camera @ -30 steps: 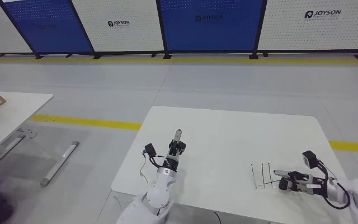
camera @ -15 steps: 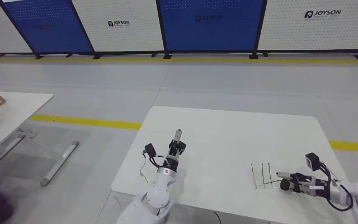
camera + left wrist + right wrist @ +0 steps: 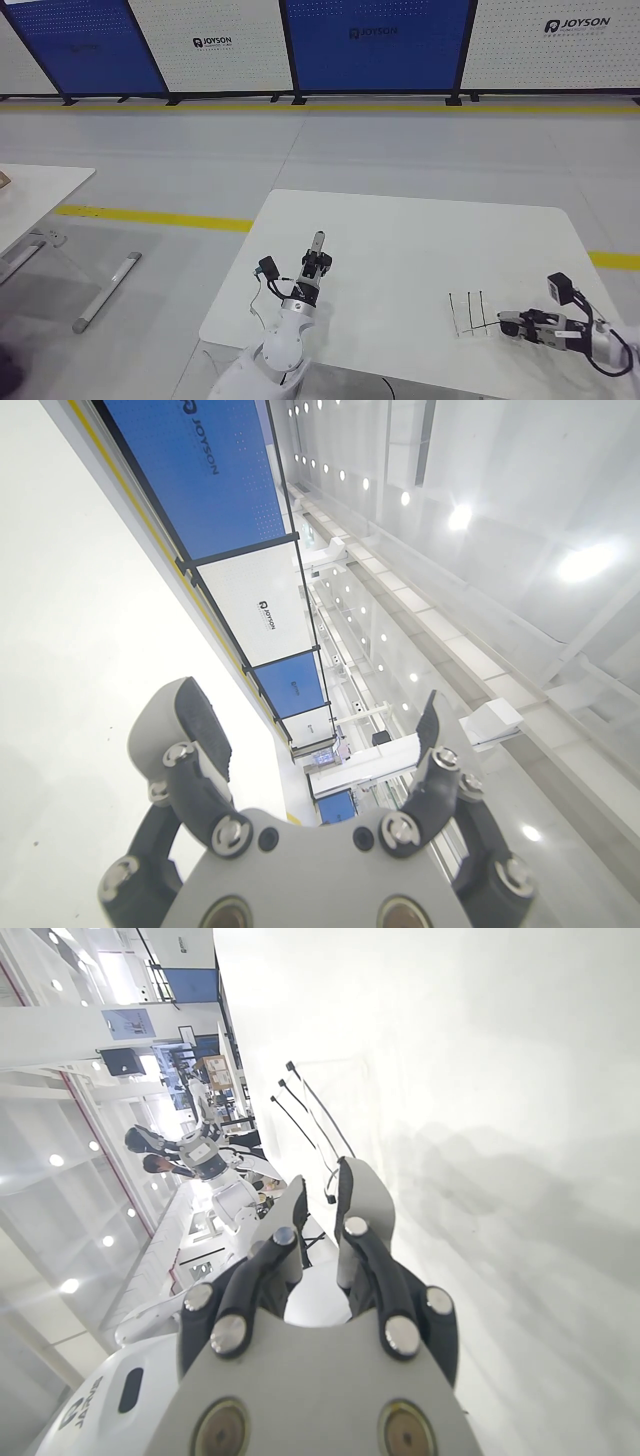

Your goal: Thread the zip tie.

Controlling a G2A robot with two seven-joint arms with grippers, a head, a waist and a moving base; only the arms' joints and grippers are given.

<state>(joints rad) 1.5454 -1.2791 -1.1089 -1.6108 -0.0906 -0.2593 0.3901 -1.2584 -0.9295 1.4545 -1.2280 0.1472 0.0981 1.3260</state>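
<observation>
Quick rundown: the white counter [image 3: 420, 240] has three black zip ties [image 3: 467, 312] lying flat on it, side by side like a tiny fence. They sit toward the robot's right, not far from the counter's near edge. Their small square heads all point to the far side, with the tails toward the robot. In the top view the three run parallel and close together, with slim gaps between them.

The right tool [image 3: 322, 1174] is down low over the counter, right at the tail ends of the ties and pointing at them from the side. In the right wrist view a fourth tie curls up right at the tool's tip. Honestly, this tool is still slightly apart, not clamped on that tie.

The left tool [image 3: 314, 707] is well apart from all that, over the near left part of the counter and pointing toward the far edge. This one is easy: it's spread wide and empty, with its dark ribbed pads [image 3: 202, 725] facing each other across the gap.

Beyond the counter, a row of blue and white panels [image 3: 380, 45] stands on the grey floor. A yellow line [image 3: 150, 215] is painted across the floor, and the corner of a second counter [image 3: 40, 190] pokes in on the robot's left.
</observation>
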